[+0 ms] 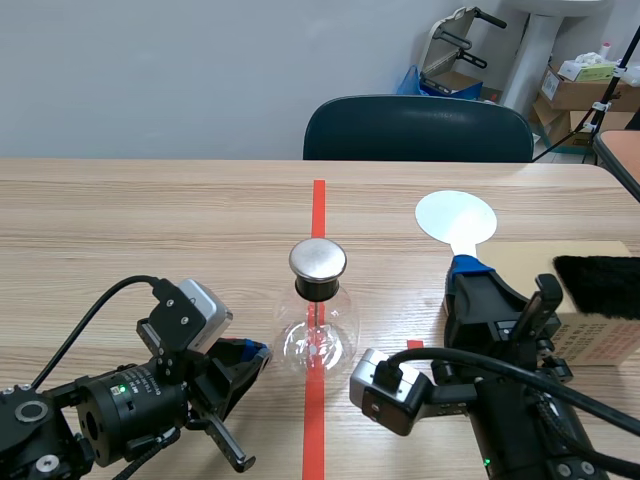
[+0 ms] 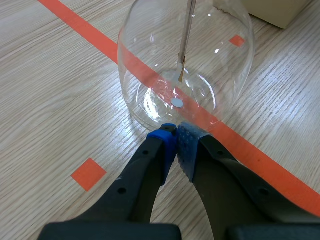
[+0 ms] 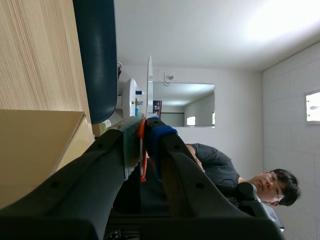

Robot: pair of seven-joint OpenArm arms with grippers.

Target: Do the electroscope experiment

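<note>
Low by flask point(image 1: 318, 338), L hand point(image 2: 176, 136) closed; R hand point(image 3: 143, 128) clamps disc point(image 1: 455, 216)

Scene camera sat high above the near side of the table point(image 1: 120, 220), facing down across it to a dark chair point(image 1: 420, 130) and the wall point(image 1: 150, 80); wide view. Left wrist camera looked forward and down past the left gripper point(image 2: 177, 134), very close on the base of the glass flask point(image 2: 185, 65), which the scene view also took in. Right wrist camera lay rolled sideways, sighting along the right gripper point(image 3: 144, 127); white disc point(image 1: 456, 217), box point(image 1: 525, 262) and chair were shared with the scene view.
</note>
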